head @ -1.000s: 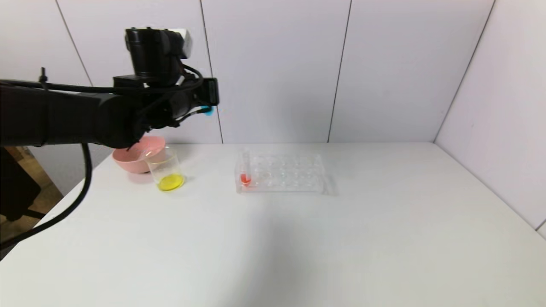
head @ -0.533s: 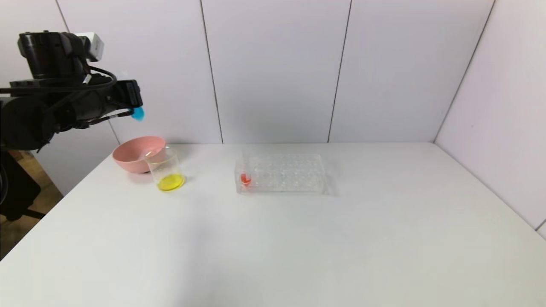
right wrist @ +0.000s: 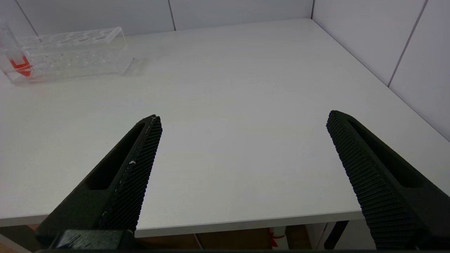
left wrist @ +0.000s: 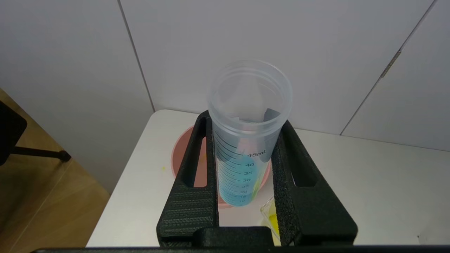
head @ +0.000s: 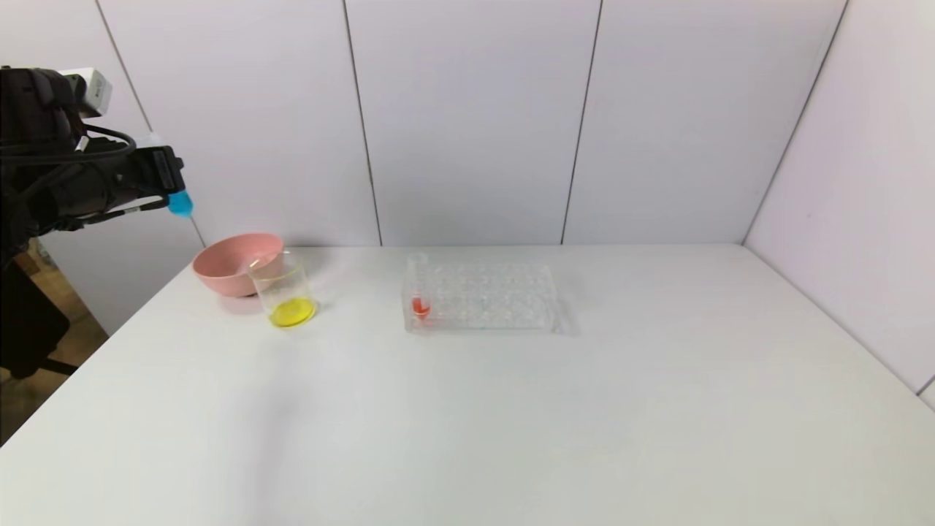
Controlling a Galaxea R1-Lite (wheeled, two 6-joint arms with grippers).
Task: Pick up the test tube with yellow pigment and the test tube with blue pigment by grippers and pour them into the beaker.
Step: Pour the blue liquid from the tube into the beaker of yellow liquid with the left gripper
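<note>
Left hand (left wrist: 246,196) raised over surface's (head: 511,409) far-left corner, clamping blue tube (left wrist: 246,147) upright above pink bowl (head: 235,272), beaker (head: 286,296) beside; right hand (right wrist: 242,158) low, spread wide.

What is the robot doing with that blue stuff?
The left gripper has its jaws shut on the test tube with blue pigment and holds it up in the air, over the left end of the table, above the pink bowl. The beaker beside the bowl already has yellow liquid in it, but no blue yet. A tube with red liquid stands in the clear rack. The right gripper waits open, low over the table's near edge.
</note>
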